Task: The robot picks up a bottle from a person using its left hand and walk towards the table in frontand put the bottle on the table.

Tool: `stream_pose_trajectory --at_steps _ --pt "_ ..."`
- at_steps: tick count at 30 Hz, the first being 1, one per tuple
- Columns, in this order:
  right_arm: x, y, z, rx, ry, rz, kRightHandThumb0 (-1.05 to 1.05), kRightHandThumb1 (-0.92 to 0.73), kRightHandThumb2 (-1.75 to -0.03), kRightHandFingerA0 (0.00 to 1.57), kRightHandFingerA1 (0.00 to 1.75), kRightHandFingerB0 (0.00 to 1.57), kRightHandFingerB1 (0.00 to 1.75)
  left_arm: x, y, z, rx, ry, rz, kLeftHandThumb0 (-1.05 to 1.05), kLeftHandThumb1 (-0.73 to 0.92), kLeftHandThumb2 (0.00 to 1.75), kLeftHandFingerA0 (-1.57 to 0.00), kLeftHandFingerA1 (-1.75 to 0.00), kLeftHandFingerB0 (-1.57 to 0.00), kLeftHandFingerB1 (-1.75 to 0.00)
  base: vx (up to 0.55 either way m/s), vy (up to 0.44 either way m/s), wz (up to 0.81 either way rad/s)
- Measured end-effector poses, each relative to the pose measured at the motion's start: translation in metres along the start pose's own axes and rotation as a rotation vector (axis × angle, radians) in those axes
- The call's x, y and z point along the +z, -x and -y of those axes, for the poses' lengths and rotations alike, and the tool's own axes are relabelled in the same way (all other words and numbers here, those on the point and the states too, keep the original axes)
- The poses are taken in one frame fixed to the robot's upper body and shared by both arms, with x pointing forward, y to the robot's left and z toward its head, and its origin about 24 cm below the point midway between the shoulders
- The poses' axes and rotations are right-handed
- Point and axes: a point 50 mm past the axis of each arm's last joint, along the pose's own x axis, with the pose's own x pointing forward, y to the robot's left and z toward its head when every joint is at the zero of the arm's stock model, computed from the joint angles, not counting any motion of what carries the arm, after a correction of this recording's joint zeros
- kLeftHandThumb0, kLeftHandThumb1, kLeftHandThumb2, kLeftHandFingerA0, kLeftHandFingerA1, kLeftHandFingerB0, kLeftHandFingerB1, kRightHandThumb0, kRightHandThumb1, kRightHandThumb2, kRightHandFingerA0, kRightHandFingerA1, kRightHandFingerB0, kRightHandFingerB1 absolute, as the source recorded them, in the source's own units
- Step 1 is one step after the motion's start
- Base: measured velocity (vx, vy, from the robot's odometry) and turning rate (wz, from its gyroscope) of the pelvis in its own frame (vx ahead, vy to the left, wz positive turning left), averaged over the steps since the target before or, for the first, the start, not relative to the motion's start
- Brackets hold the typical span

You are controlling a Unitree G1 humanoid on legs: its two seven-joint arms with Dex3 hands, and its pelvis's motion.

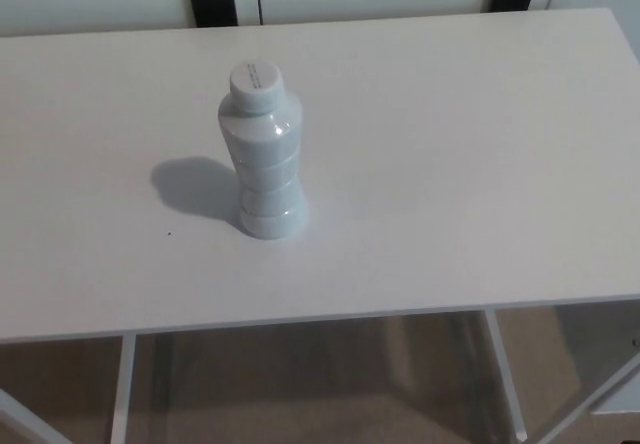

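so the bottle (262,154) is standing upright on the white tabletop (450,164), a bit left of centre; pale whitish plastic, ribbed waisted body, white cap screwed on; its shadow falls off to the left; nothing touching it

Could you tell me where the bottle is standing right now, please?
In the head view, the white bottle stands upright on the white table, left of centre, with its shadow falling to its left. Neither hand is in view.
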Motion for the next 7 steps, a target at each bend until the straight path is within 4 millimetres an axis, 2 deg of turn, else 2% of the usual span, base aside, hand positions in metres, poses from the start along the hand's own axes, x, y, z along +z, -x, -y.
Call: stream_pose_trajectory --at_steps 3,4,7 --pt "0.0026 -0.001 0.0012 -0.001 0.006 0.009 -0.48 -0.52 -0.73 0.46 0.77 0.33 0.64 0.004 -0.003 -0.0003 0.002 -0.007 0.01 -0.52 0.76 0.63 -0.23 -0.34 -0.2 -0.3 0.0 0.0 0.0" --pt "0.0034 -0.0013 0.0017 -0.002 0.007 0.01 -0.49 -0.51 -0.73 0.49 0.78 0.34 0.64 0.0049 -0.0039 -0.0004 0.003 -0.006 0.01 -0.28 0.55 1.06 -0.08 -0.52 -0.08 -0.5 0.0 0.0 0.0" --pt "0.0045 -0.0019 0.0023 -0.005 0.011 0.011 -0.49 -0.49 -0.72 0.49 0.78 0.34 0.65 0.0072 -0.0052 -0.0011 0.006 -0.007 0.017 -0.27 0.56 1.06 -0.08 -0.51 -0.08 -0.5 0.0 0.0 0.0"
